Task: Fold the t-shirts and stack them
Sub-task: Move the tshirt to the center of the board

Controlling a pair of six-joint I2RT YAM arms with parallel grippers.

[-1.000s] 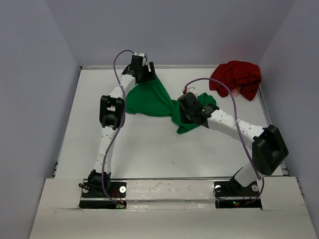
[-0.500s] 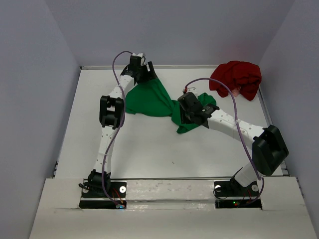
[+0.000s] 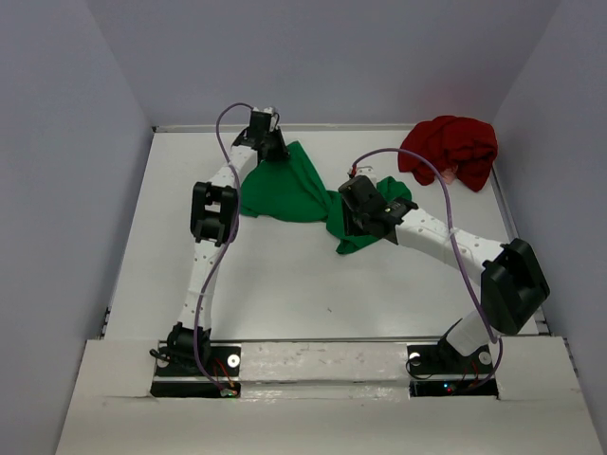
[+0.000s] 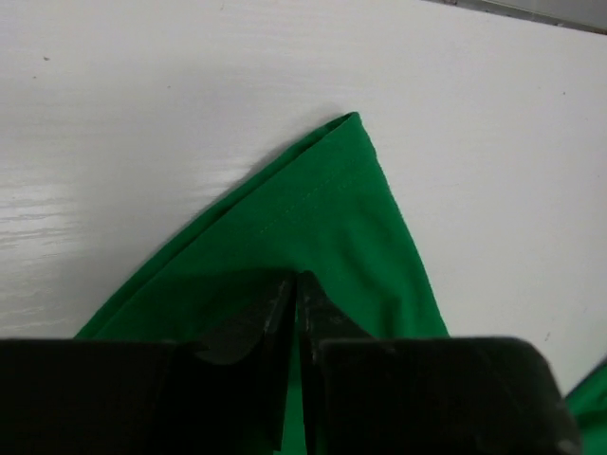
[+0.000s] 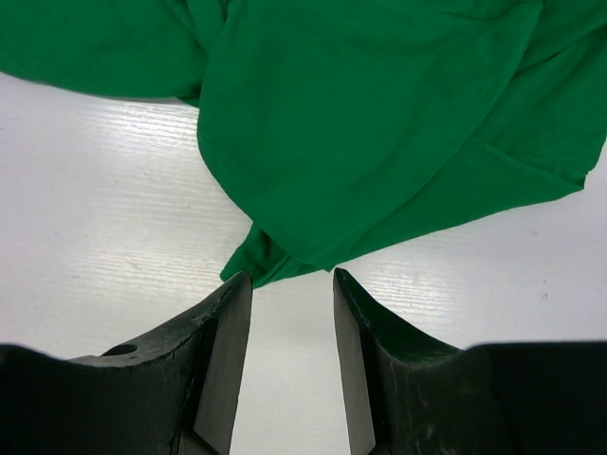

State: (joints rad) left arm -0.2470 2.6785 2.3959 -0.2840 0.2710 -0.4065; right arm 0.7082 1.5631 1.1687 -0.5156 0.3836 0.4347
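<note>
1. White table (image 3: 285,284) boxed in by pale walls, seen from above; we see two robot arms reaching in from its near edge.
2. We find the green t-shirt (image 3: 289,190) lying rumpled and unfolded around the middle of the table. It is spread wider on its left side and bunched on its right.
3. We see the red t-shirt (image 3: 450,147) in a crumpled heap just beyond the far right end of the green t-shirt, a small gap away from it.
4. At the far left corner of the green t-shirt, the left gripper (image 4: 291,289) has its jaws pressed almost together, pinching the cloth a little way in from the hemmed point.
5. At the near right edge of the green t-shirt, the right gripper (image 5: 289,277) has its jaws spread, with only bare table between them. A tip of folded cloth lies just beside one finger.
6. We judge the task barely begun: neither shirt is folded, and this looks like a first step of spreading the green one flat.
7. What could go wrong, in our view:
   - The left pinch is narrow, so a firm pull could slip off the corner.
   - It may hold more than one layer, so the shirt would rise twisted.
   - The right jaws, closing where they are, could catch only the fold tip or nothing at all.
</note>
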